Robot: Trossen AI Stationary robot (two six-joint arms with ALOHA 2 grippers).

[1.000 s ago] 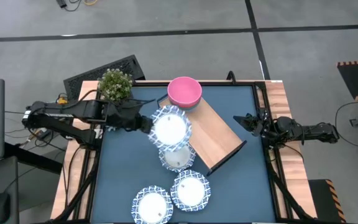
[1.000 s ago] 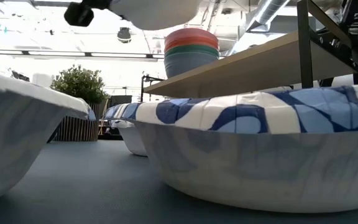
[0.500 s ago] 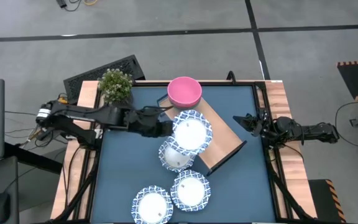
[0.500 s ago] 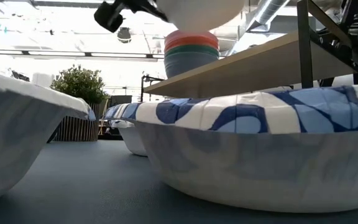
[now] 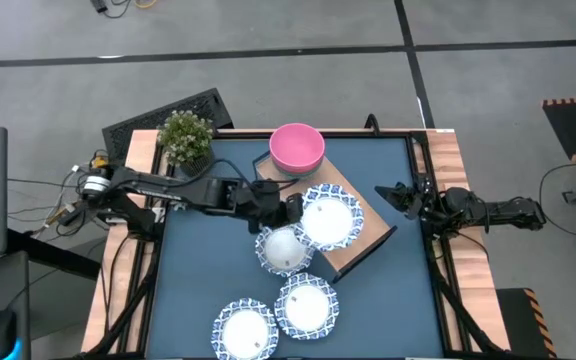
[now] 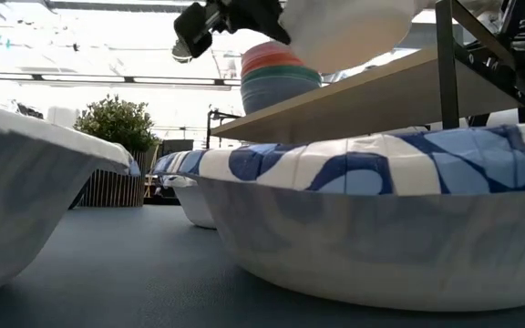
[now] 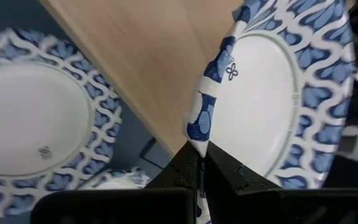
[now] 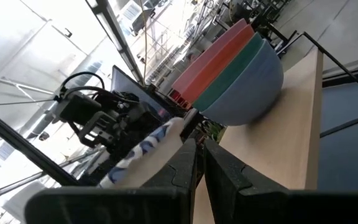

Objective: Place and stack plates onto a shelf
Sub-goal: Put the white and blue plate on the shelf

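- left gripper (image 7: 197,163): dark fingers pinched tight on the rim of a round shallow plate (image 5: 330,217), white centre, blue-and-white patterned edge, held over the shelf (image 5: 353,222), a flat light-wood board on a black frame
- stacked smooth bowls (image 5: 297,147) at the shelf's far end
- three matching plates (image 5: 306,306) on the dark blue desk (image 5: 388,300)
- right gripper (image 8: 199,149): fingers slightly open, empty, at the desk's right edge

Bowls, a plant and a keyboard around the blue tabletop

A stack of plain deep bowls (image 5: 297,147), pink on top with green and blue beneath, sits at the far side of the dark blue tabletop (image 5: 198,270). A small leafy green potted plant (image 5: 185,135) stands at the far left corner, beside a black keyboard (image 5: 164,118).
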